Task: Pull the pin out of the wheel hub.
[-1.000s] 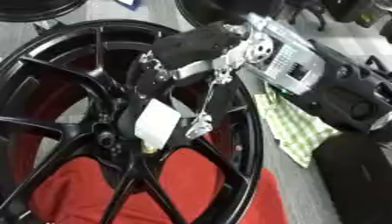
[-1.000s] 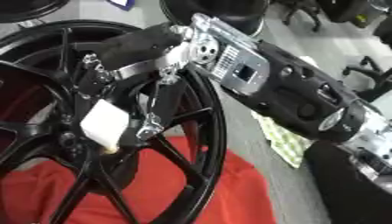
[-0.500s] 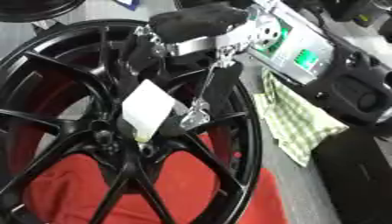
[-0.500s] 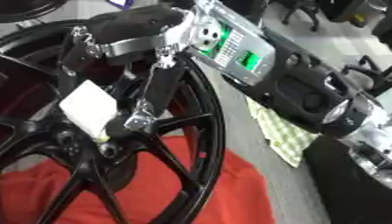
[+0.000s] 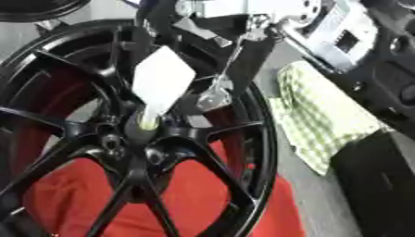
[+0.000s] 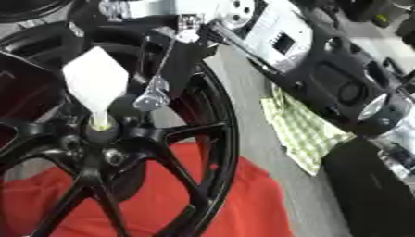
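White and thick, the pin's (image 5: 148, 121) block-like head (image 5: 163, 80) stands tilted above the centre of the wheel (image 5: 243, 139), narrowing to a yellowish stem whose lower end sits at the hub (image 5: 138, 139). Whether the stem tip is in the hub bore or just clear of it cannot be told. The hub lies where the black spokes meet, left of the middle of the left eye view.

The right robot hand (image 5: 212, 32) comes in from the upper right, over the wheel's upper rim. Its black fingers reach down either side of the white head and seem to hold it between them, though the contact is blurred. A thin silver link (image 5: 214, 90) hangs from the robot hand just right of the pin head, ending in a rounded metal tip. The forearm (image 6: 324, 78), silver and black, runs off toward the upper right.

The wheel is black and lies tilted on a red cloth (image 5: 194, 199), which shows between the lower spokes. To the right, a green-and-white checked cloth (image 5: 320, 125) lies on the grey floor (image 6: 251, 120), partly under the forearm. A black block (image 6: 373, 185) fills the lower right corner.
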Tool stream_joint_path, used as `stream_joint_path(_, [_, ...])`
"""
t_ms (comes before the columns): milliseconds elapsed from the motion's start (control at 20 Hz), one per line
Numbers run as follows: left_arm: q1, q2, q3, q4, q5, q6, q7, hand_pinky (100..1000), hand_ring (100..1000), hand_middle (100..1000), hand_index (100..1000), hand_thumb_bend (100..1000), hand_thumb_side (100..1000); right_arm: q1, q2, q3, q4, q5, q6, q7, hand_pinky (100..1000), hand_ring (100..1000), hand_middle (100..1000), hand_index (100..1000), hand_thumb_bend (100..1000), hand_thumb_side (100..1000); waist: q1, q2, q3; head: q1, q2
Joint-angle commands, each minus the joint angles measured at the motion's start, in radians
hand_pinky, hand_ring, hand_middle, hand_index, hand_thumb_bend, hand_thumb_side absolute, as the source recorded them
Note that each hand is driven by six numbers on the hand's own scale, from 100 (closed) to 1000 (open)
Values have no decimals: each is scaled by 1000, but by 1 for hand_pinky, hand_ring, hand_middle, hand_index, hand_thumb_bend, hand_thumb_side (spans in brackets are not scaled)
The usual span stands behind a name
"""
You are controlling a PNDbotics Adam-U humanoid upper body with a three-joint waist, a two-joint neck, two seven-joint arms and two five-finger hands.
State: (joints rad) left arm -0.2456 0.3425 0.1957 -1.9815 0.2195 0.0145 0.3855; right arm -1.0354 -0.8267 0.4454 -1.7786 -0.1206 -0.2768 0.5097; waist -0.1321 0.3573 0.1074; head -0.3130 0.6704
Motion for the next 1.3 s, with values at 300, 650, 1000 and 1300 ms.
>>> stream_joint_path(300, [11,12,19,-19,-6,0,13,781,603,538,677,111,845,80,-152,-166,0,-130,47,-125,817,668,289,383,157,100,25,-35,-33,37,5])
stream_joint_path(650, [25,10,37,-19,-14,-7,32,782,604,538,677,109,843,252,-310,-340,78,-238,33,-233,812,666,293,388,173,100,54,-35,-87,99,6])
stream_joint_path(1000, [39,2,59,-19,-22,-14,58,783,605,538,677,109,842,421,-326,-509,196,-294,10,-337,805,660,302,399,187,100,85,-33,-157,177,1])
stream_joint_path(1300, [38,-2,66,-19,-26,-17,69,785,605,538,677,108,842,566,-224,-654,279,-211,46,-426,799,662,317,420,163,100,100,-22,-183,205,-12])
